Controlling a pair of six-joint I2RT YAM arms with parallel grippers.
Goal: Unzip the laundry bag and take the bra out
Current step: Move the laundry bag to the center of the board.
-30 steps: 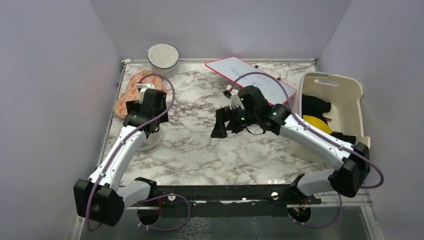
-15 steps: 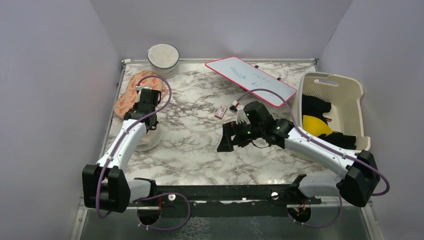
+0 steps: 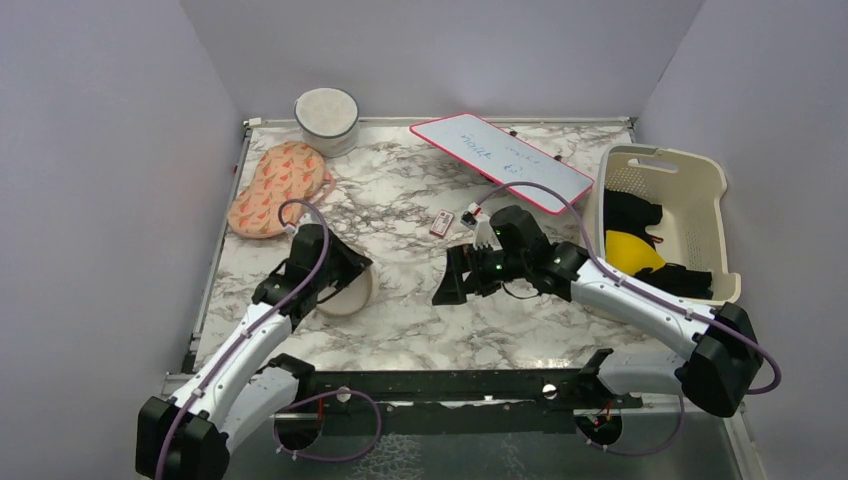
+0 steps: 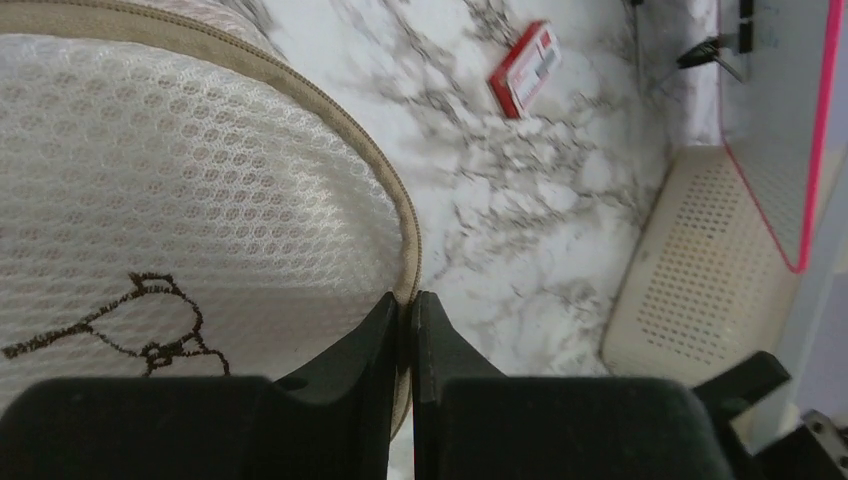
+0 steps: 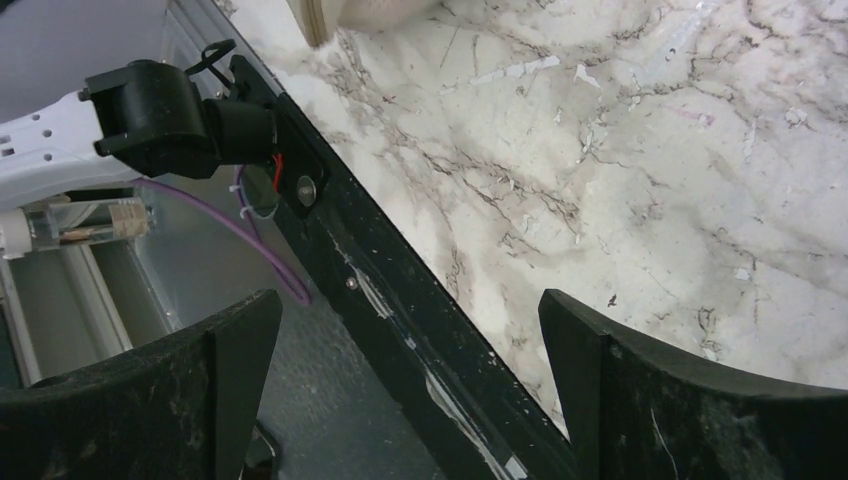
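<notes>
The laundry bag [image 3: 349, 291], a round cream mesh pouch, lies at the left front of the table, partly under my left arm. In the left wrist view its mesh face [image 4: 200, 210] carries a black spectacles-like mark [image 4: 140, 320]. My left gripper [image 4: 408, 303] is shut on the bag's beige zip seam [image 4: 396, 205] at the rim. My right gripper [image 3: 452, 281] hangs open over the middle of the table, about a hand's width right of the bag. In its own view the right gripper [image 5: 410, 305] holds nothing. The bra is hidden.
An orange-patterned pouch [image 3: 275, 188] and a round cream container [image 3: 326, 115] sit at the back left. A red-framed whiteboard [image 3: 500, 158] lies at the back. A small red-and-white item [image 3: 441, 222] is near the middle. A cream basket [image 3: 665, 215] with black and yellow clothes stands right.
My left gripper went from open to shut on the bag's rim and moved nearer and right, the bag shifting with it. The right arm dropped slightly nearer, then held still.
</notes>
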